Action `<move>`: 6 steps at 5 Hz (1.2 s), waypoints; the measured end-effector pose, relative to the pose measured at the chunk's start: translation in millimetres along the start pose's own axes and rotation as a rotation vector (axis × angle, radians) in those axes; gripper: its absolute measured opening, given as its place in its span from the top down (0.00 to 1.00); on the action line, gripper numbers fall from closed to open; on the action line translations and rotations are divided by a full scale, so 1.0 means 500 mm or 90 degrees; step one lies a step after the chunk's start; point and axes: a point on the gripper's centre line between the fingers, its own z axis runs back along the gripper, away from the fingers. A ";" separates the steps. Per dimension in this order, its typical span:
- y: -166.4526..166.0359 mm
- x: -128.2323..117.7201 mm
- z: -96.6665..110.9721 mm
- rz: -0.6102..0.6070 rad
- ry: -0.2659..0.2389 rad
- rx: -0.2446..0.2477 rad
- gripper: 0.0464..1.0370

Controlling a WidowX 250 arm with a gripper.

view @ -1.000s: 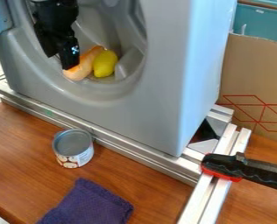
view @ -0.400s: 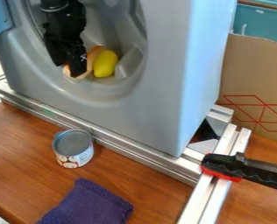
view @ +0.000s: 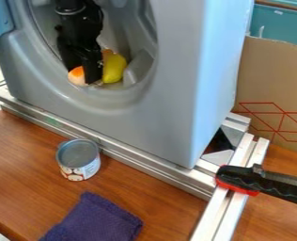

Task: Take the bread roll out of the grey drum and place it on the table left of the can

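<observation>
Reaching down inside the round hollow of the grey housing (view: 157, 117), the claw (view: 93, 81) has shifted to the right in the view and somewhat lower over the last second. Its end was over the left part of the long orange-and-tan item (view: 77, 75); now it stands across the middle of that item and right beside the yellow, lemon-like thing (view: 116, 68), hiding a strip of its left side. Whether the claw is open or closed I cannot tell from this angle, nor whether it touches either piece.

Both pieces lie in the bottom of the hollow, side by side, and neither has visibly moved. So the change looks like positioning only: the claw seems better placed to work on one of the two, but which one is unclear, and nothing appears lifted. With the pieces so close together, a further sideways move could nudge the yellow one.

Out on the bench (view: 19, 155), the open can (view: 79, 162) and the purple cloth (view: 94, 219) are just where they were, well apart from the claw.
</observation>
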 end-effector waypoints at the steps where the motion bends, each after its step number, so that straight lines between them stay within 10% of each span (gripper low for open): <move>1: 0.008 -0.005 -0.002 0.012 0.023 0.016 0.19; 3: 0.022 -0.027 -0.001 0.042 0.098 0.033 0.36; 6: -0.032 -0.141 0.108 0.108 0.060 0.092 0.36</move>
